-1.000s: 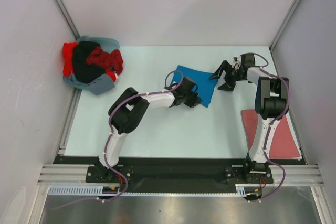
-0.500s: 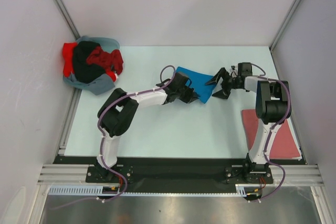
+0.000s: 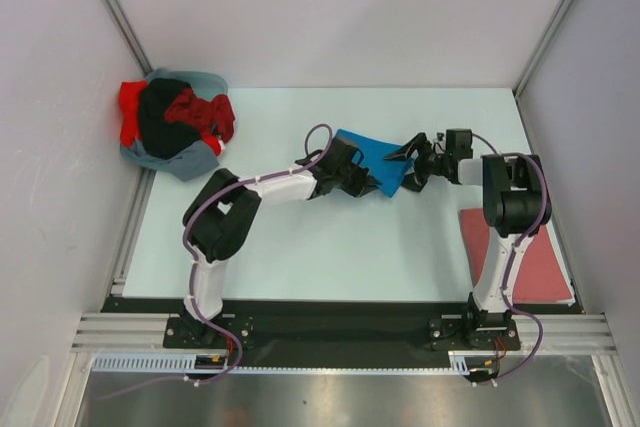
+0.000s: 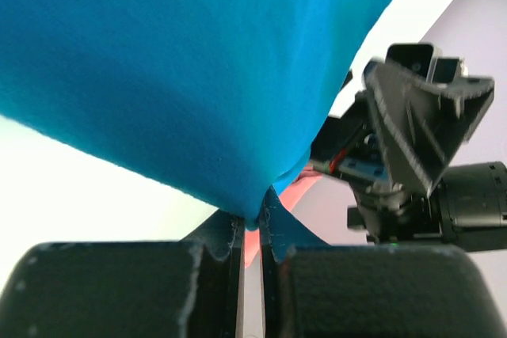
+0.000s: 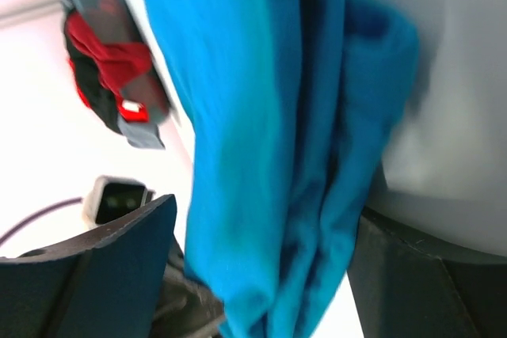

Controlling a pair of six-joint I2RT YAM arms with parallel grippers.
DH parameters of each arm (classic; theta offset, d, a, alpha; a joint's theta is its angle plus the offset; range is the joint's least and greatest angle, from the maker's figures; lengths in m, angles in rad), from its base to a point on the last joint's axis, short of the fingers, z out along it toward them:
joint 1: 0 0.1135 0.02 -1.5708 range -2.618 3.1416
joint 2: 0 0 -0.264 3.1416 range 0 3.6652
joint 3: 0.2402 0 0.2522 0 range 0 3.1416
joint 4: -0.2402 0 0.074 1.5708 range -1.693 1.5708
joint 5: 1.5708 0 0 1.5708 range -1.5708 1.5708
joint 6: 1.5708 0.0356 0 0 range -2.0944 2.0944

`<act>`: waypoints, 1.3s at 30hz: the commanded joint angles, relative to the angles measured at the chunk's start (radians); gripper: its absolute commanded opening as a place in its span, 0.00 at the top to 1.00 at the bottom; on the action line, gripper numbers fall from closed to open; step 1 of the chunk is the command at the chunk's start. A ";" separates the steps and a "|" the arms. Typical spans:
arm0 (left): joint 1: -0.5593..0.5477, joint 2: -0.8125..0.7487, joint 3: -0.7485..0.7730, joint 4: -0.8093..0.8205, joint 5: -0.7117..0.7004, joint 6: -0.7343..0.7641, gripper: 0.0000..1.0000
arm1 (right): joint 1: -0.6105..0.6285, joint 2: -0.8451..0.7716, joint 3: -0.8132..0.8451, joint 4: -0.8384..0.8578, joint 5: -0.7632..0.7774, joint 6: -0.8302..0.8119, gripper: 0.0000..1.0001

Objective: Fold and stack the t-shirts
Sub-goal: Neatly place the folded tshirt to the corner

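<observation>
Blue cloth holds the middle of the scene: the blue t-shirt [image 3: 385, 155], folded into a small packet, lies on the pale surface [image 3: 300, 247]. It is about midway between the left and right edges and nearer the far edge than the near one.

The left end effector [image 3: 358, 182] reaches in from the left with its jaws pinched tight on the packet's near-left edge. In the left wrist view its two dark fingers [image 4: 119, 290] meet on a thin tuck of blue fabric, and the rest of the shirt spreads away above them.

The right end effector [image 3: 408, 162] comes in from the right at the packet's right edge, with its jaws spread wide and clamping nothing. In the right wrist view the bunched blue layers sit between its parted fingers [image 5: 119, 267]. Whether the cloth touches either one cannot be told.

A pinkish-red t-shirt [image 3: 545, 262] lies flat at the near right corner, partly hidden behind the right arm. A heap of t-shirts [image 3: 175, 127] in red and black sits crumpled in a grey-blue bin at the far left corner, spilling past the left edge of the surface.
</observation>
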 commanded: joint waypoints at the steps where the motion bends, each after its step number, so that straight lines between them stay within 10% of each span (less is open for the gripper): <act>1: 0.002 -0.091 -0.013 0.023 0.028 0.029 1.00 | -0.001 0.078 -0.009 0.114 0.136 0.043 0.14; 13: -0.006 -0.111 -0.042 0.014 0.051 0.050 0.99 | -0.021 0.166 0.007 0.270 0.171 0.045 0.51; 20: -0.016 -0.148 -0.085 -0.023 0.133 0.189 0.63 | -0.019 0.109 0.045 0.125 0.208 -0.075 0.99; 32: 0.102 -0.495 -0.143 -0.322 0.212 1.122 0.48 | 0.021 -0.156 0.117 -0.464 0.698 -0.297 1.00; 39: 0.223 -0.880 -0.479 -0.376 0.195 1.281 0.48 | 0.005 -0.312 0.226 -0.800 0.975 -0.160 1.00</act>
